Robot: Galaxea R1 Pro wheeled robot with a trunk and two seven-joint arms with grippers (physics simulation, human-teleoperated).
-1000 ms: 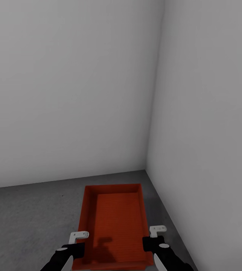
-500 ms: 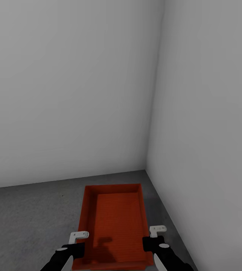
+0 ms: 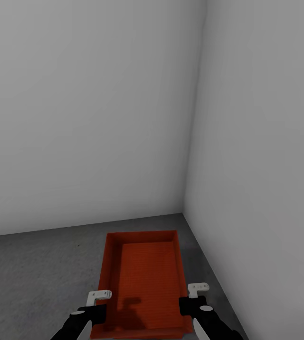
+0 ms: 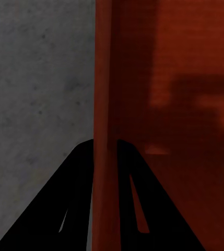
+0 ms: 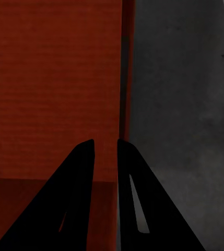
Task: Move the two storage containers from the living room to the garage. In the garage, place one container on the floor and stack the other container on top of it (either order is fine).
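Observation:
One orange-red open-top storage container [image 3: 144, 278] sits low in the head view, over the dark grey concrete floor [image 3: 38, 269] near a corner of the garage. My left gripper [image 3: 98, 308] straddles its left wall and is shut on it. In the left wrist view the black fingers [image 4: 75, 198] pinch that wall of the container [image 4: 185, 104]. My right gripper [image 3: 187, 307] is shut on the opposite wall, and in the right wrist view its fingers [image 5: 75, 198] clamp the rim of the container [image 5: 49, 94]. I cannot tell whether the container touches the floor.
Plain grey-white walls meet in a corner [image 3: 186, 208] just beyond and to the right of the container. The right wall [image 3: 265, 189] runs close alongside it. Bare concrete floor [image 4: 33, 94] stretches to the left.

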